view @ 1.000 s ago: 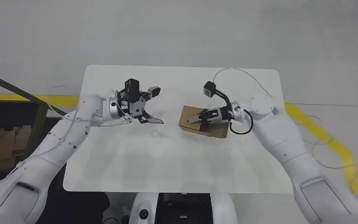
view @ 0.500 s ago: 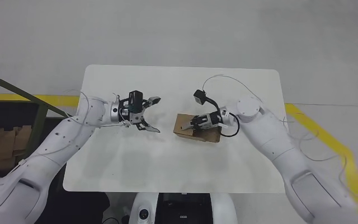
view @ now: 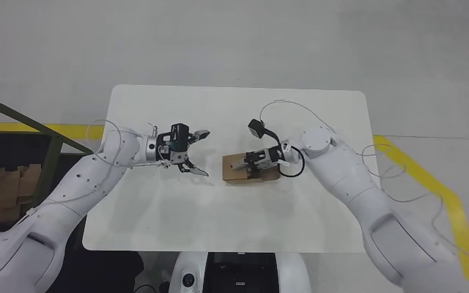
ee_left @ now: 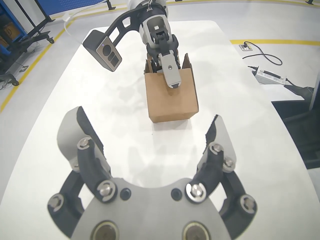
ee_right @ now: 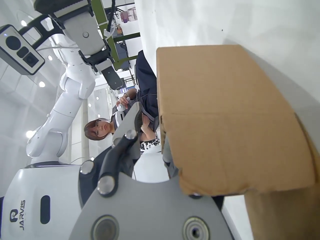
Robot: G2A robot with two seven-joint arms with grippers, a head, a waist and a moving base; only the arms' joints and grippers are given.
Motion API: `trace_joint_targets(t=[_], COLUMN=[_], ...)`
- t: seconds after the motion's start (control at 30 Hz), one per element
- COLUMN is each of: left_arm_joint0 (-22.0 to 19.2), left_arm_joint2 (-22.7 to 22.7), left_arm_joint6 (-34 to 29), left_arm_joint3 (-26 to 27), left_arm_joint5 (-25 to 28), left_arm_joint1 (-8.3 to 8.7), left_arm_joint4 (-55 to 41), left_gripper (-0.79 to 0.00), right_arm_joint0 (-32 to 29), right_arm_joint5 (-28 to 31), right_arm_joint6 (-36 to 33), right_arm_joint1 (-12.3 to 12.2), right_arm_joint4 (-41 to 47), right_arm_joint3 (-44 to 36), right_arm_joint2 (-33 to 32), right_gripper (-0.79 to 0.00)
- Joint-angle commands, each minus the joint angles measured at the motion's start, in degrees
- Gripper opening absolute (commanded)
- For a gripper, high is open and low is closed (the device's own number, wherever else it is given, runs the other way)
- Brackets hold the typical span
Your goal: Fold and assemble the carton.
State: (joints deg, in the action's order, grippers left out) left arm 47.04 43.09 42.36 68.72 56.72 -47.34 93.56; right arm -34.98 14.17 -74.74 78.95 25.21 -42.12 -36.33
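Right gripper [view: 253,162], fingers opening on the carton [view: 234,171] wall, has lowered it to the table in front of the left gripper [view: 199,154], whose fingers are spread wide and empty. Two-handed folding looks close.

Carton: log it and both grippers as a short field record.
carton: brown, resting on the table, open end with raised flaps toward the right arm
right gripper: opening on the carton's top panel at the open end, one finger on top
left gripper: open, facing the carton's opposite side, not touching it
assembly: unfinished, flaps not folded in
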Motion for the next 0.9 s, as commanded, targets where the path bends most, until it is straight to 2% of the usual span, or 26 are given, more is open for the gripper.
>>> trace_joint_targets(t=[0.0, 0.03, 0.23, 0.43, 0.67, 0.87], left_arm_joint0=[0.2, 0.2, 0.5, 0.9, 1.5, 1.6], left_arm_joint2=[0.0, 0.0, 0.2, 0.5, 0.5, 0.2], left_arm_joint6=[-0.1, -0.2, -1.3, -2.8, -5.4, -7.1], left_arm_joint3=[0.0, -0.1, -0.3, 0.0, 0.0, -0.1], left_arm_joint5=[-0.3, -0.4, -1.1, -1.1, -1.3, -1.4], left_arm_joint1=[-0.04, -0.07, -0.31, -0.48, -0.88, -1.52], left_arm_joint4=[0.4, 0.4, 0.1, -0.4, -1.4, -2.6], left_gripper=[0.000, 0.000, 0.000, 0.000, 0.000, 0.000], right_arm_joint0=[0.3, 0.4, 0.3, -0.9, -4.3, -9.6], right_arm_joint5=[0.3, 0.4, 1.1, 1.9, 3.3, 0.8], right_arm_joint6=[-0.4, -0.4, -0.6, 0.1, 1.9, 2.7], right_arm_joint1=[0.2, 0.2, -0.1, -1.4, -4.5, -8.0], right_arm_joint4=[0.2, 0.2, 0.0, -1.9, -3.8, -8.1], right_arm_joint3=[0.8, 1.2, 1.5, -1.6, -8.6, -20.1], right_arm_joint2=[-0.2, -0.3, -1.6, -3.7, -9.4, -15.5], right_gripper=[-0.108, 0.000, 0.000, 0.000, 0.000, 0.000])
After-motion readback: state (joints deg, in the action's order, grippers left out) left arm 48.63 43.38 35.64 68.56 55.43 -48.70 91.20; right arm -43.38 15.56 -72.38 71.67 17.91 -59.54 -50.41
